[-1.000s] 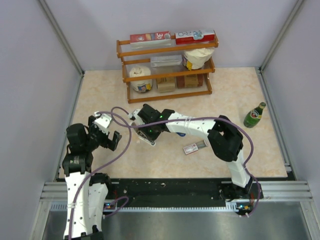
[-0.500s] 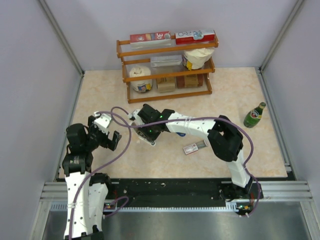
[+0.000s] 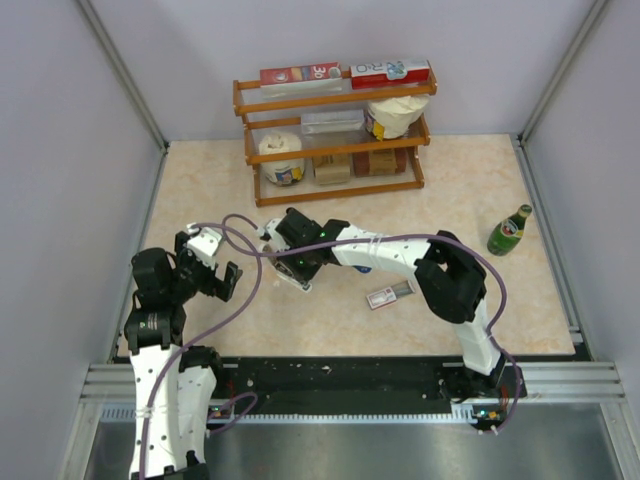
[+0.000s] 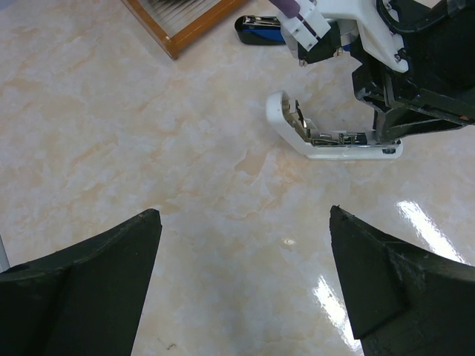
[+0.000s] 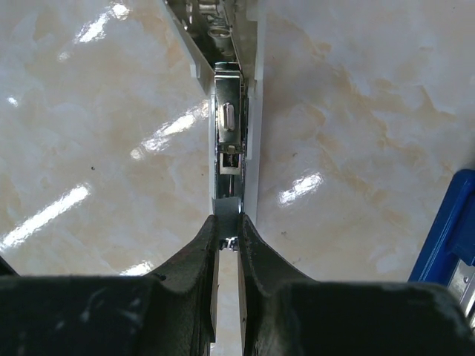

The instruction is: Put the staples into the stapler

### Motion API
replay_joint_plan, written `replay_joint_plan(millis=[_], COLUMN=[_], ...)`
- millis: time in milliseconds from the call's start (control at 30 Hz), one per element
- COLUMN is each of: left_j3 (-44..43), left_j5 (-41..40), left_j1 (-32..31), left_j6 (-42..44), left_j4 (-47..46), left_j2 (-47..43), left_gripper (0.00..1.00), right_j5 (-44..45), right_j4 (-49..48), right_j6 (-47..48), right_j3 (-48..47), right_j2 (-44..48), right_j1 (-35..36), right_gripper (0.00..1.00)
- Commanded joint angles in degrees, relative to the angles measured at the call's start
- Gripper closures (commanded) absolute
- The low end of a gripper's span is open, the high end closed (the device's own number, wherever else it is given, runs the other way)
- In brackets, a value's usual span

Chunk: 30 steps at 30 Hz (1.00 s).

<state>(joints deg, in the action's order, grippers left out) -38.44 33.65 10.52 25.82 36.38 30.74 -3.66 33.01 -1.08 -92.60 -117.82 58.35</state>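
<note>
Staple box [image 3: 389, 295] flat on table [image 3: 480, 190], lower centre of top view, right of white stapler [image 4: 334, 141]. Stapler lies open, metal channel exposed. Right pincer [image 5: 228, 227] clenched to thin slit at channel end; strip between tips, cannot tell. Left pincer [image 4: 243, 215] released wide, lower left, apart from stapler.

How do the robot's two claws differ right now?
The left claw gapes wide; the right claw is pinched nearly shut. The left claw hangs over the table, touching nothing; the right claw sits at the end of the open white stapler, on its metal track. Both have black fingers.
</note>
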Motion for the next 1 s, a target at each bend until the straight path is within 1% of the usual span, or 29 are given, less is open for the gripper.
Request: replay_joint_plan(millis=[0,667,700,967], left_j3=[0.12,0.12,0.12,0.12], left_j5=[0.98,1.16,1.16,1.33], left_j1=[0.55,0.73,0.73,0.81], left_j6=[-0.51,-0.51,-0.51,-0.42], left_j4=[-2.54,-2.46,-2.46,-2.46], left_j2=[-0.6,-0.95,-1.03,-1.12], left_gripper=[0.01,0.01,0.01,0.01], right_j5=[2.95,3.49,4.88,6.21], right_j4=[-2.25,-3.66,-3.75,-4.27], right_j6=[0.73,0.73,2.38,3.37], right_j3=[0.75,1.89,1.98,2.25], right_j2=[0.31,0.48,0.4,0.22], right_j1=[-0.07,0.19,0.19,0.72], right_gripper=[0.94,0.94,0.94,0.94])
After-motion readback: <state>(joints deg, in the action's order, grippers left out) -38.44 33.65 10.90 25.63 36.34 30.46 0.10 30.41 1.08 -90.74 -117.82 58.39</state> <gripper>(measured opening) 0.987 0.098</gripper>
